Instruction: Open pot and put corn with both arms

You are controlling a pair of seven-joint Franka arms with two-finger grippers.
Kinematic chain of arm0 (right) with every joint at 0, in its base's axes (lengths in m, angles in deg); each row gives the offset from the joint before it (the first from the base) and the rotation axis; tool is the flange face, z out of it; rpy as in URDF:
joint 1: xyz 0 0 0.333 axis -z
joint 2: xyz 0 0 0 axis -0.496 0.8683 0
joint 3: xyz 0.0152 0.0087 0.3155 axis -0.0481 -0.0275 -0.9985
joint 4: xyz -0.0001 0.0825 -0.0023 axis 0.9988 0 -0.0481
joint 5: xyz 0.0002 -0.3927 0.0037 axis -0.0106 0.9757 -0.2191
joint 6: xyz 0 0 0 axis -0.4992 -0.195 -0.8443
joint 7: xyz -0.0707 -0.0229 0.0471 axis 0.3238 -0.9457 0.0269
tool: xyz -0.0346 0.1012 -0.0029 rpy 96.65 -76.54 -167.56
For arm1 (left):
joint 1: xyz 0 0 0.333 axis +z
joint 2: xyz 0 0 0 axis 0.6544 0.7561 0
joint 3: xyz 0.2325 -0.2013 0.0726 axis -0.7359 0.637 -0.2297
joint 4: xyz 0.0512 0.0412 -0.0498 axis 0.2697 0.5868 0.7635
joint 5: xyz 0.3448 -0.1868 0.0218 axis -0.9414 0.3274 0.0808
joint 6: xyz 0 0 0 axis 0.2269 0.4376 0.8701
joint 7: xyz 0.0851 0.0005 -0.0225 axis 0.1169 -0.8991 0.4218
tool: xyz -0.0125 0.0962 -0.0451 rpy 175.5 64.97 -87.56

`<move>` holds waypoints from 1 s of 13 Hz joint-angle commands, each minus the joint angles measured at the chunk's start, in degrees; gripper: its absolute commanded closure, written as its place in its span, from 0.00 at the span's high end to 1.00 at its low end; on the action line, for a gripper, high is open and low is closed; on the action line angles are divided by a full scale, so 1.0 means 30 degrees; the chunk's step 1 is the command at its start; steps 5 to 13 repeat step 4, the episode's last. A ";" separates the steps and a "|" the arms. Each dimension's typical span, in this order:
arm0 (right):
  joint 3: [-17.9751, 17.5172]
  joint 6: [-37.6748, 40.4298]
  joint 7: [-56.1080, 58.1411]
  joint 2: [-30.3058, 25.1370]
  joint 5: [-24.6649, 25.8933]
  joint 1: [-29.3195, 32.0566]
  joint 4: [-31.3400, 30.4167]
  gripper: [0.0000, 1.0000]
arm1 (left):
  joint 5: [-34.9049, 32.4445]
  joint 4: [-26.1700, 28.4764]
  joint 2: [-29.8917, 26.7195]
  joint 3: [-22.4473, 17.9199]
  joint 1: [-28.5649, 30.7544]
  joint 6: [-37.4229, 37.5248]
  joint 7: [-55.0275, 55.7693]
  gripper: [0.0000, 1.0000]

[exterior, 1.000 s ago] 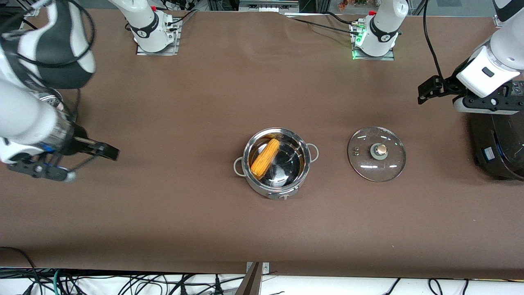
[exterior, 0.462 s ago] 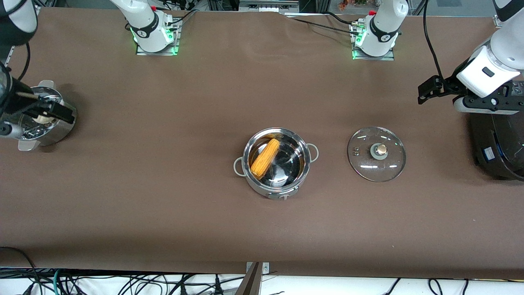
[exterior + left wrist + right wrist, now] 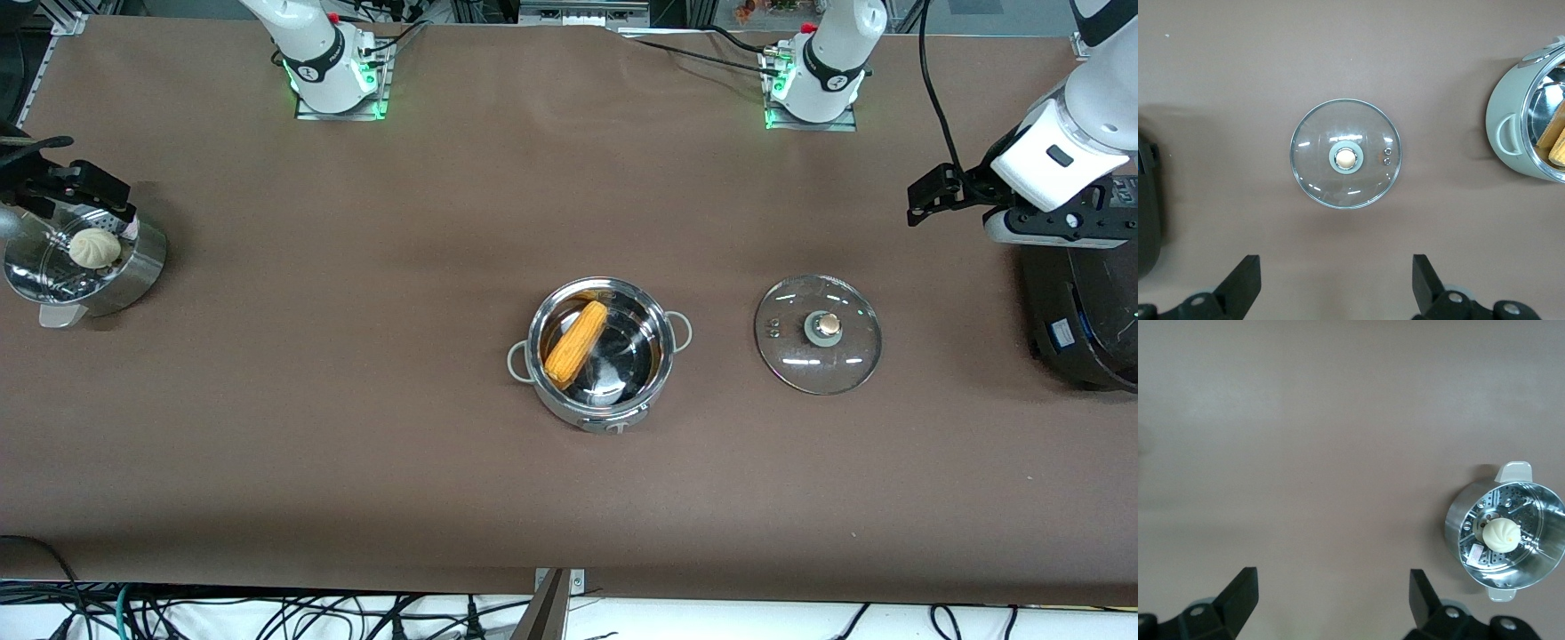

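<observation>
The corn cob (image 3: 576, 352) lies aslant inside the open stainless-steel pot (image 3: 599, 353) at the centre of the front view, one end propped against the rim, while the glass lid (image 3: 818, 333) with its round knob rests flat on the brown bench (image 3: 356, 427) just beside the pot, toward the left arm's end. In the past second the right arm has swung clear of the bench's middle: its right gripper (image 3: 76, 182), a moment ago low beside the pot's half of the frame, now sits at the upper left edge of the front view over the steamer pot (image 3: 84, 267) that holds a white bun (image 3: 95, 248), its jaws apart and empty in the right wrist view. The left gripper (image 3: 933, 191) has not moved; it waits at the right edge, near a dark appliance (image 3: 1080, 320), jaws spread wide and holding nothing, its wrist camera looking down on the lid. With the lid off, the cob in the pot and both arms drawn back, the task looks complete.
</observation>
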 commanded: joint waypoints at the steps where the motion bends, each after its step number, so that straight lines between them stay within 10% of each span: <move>1: -0.0285 0.0487 0.0412 0.0464 -0.0153 0.0379 0.0405 1.00 | -0.0155 -0.0531 0.0161 0.0122 0.0070 0.0499 0.0163 1.00; 13: -0.0285 0.0607 0.0412 0.0730 -0.0153 0.0379 0.0673 1.00 | -0.0155 -0.0531 0.0161 0.0122 0.0070 0.0616 0.0192 1.00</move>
